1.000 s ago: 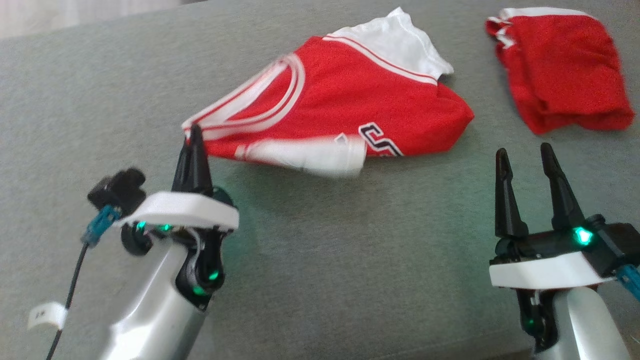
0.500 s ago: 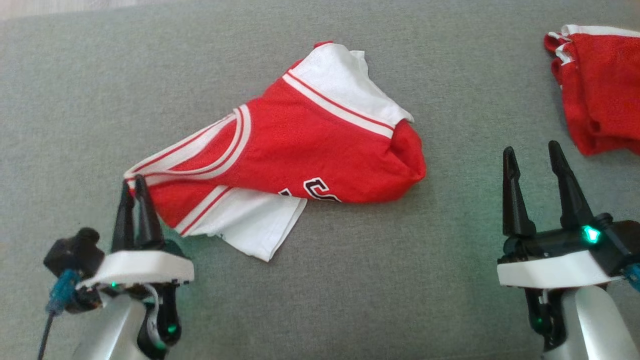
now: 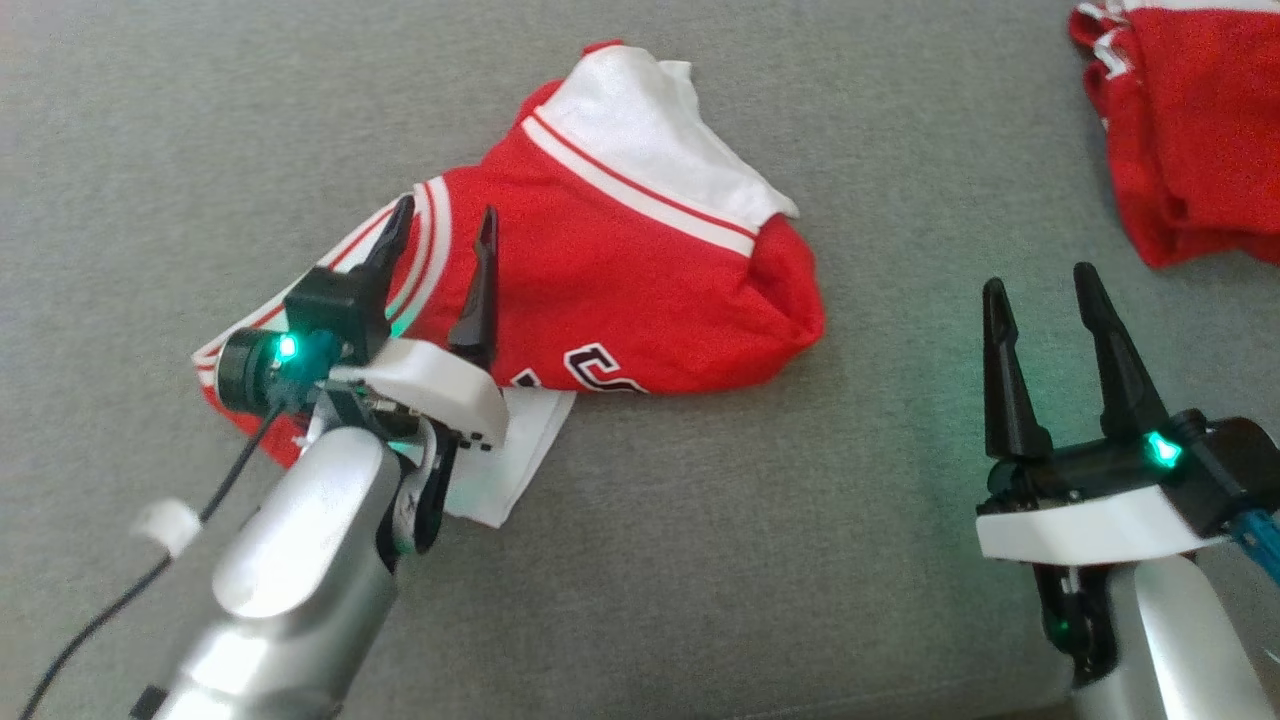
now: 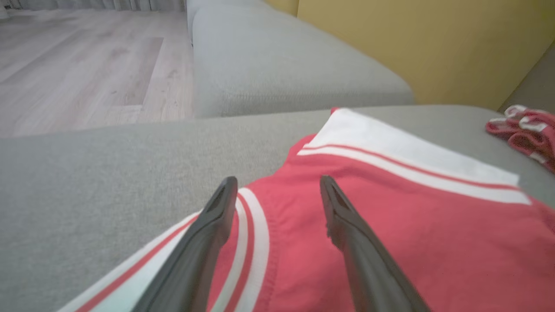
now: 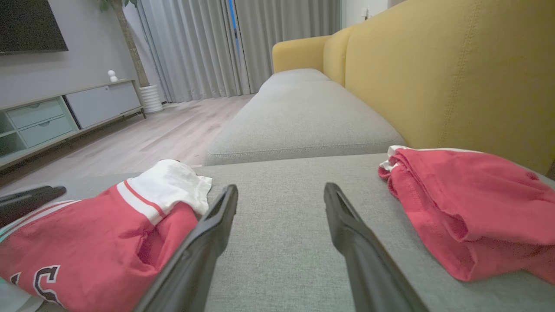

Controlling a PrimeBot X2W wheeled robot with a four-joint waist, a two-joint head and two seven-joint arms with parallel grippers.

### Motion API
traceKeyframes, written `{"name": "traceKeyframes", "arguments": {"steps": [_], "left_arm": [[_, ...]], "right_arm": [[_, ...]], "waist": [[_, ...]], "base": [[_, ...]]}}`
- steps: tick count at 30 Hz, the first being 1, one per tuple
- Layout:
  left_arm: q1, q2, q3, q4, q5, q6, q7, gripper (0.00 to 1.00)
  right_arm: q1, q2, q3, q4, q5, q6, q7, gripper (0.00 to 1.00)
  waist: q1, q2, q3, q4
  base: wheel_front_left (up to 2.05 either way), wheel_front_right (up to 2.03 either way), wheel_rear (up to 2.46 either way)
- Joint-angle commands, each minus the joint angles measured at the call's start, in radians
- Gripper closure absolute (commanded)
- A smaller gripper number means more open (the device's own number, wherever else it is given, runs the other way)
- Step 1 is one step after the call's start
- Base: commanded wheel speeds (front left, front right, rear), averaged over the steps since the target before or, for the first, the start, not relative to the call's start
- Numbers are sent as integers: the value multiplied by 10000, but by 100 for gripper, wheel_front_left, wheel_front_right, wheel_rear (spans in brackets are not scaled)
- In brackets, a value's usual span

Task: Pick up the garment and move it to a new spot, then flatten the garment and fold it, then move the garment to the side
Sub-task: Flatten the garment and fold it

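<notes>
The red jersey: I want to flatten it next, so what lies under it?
The jersey lies on the grey sofa cushion; a white panel pokes out beneath its near edge, by the left gripper. Folds further underneath are covered.

The left claw (image 3: 446, 207), a second ago pinched shut on the red-and-white striped edge at the left end of the large bright red sports jersey (image 3: 640, 290), now has its two long dark fingers spread wide with nothing between them. It has left that edge and come forward, its tips now over the striped armhole band. The jersey's released end, earlier drawn out to a taut point, now lies slack on the grey sofa seat (image 3: 700, 560).
</notes>
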Motion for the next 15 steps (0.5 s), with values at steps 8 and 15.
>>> {"name": "traceKeyframes", "arguments": {"steps": [8, 15], "left_arm": [[-905, 191, 466, 1502, -271, -96, 650, 0], [-1220, -16, 412, 1711, -539, -891, 89, 100]], "right_arm": [[-166, -115, 81, -312, -28, -7, -61, 0], [-190, -46, 140, -249, -51, -7, -61, 0]], "waist": [[-1, 0, 265, -500], [-1, 0, 181, -525]], "base": [[0, 0, 0], [0, 0, 0]]}}
